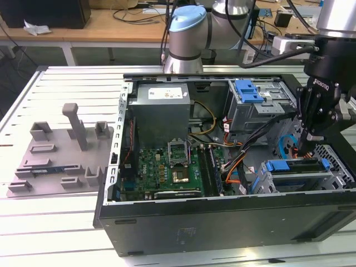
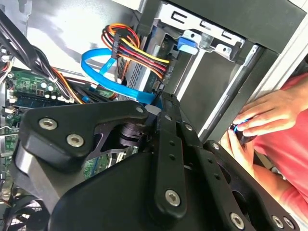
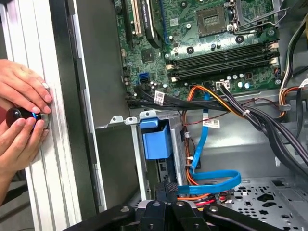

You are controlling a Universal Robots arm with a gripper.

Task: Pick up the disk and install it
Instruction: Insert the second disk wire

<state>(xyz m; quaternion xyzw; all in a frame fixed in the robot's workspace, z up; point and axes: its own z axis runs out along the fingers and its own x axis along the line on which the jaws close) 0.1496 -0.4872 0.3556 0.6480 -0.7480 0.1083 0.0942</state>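
Note:
In the exterior view my black gripper (image 1: 307, 150) hangs inside the open computer case (image 1: 167, 233), at the exterior view's right. Its tips are just above the lower drive cage (image 1: 334, 181). A flat piece with blue rails (image 1: 289, 166), which I take for the disk, lies in that cage; its silver body is mostly hidden. In the first wrist view the gripper (image 3: 166, 185) is shut, with nothing seen between the fingers, right by the blue plastic end (image 3: 156, 140) in the cage slot. A blue flat cable (image 3: 211, 183) loops beside the tips.
A person's hands (image 3: 21, 120) hold a small dark object at the table's edge, also in the second wrist view (image 2: 262, 118). The motherboard (image 1: 167, 167), power supply (image 1: 161, 108), cable bundles (image 1: 239, 161) and an upper cage (image 1: 261, 111) crowd the case. A grey fixture (image 1: 55, 158) lies on the table.

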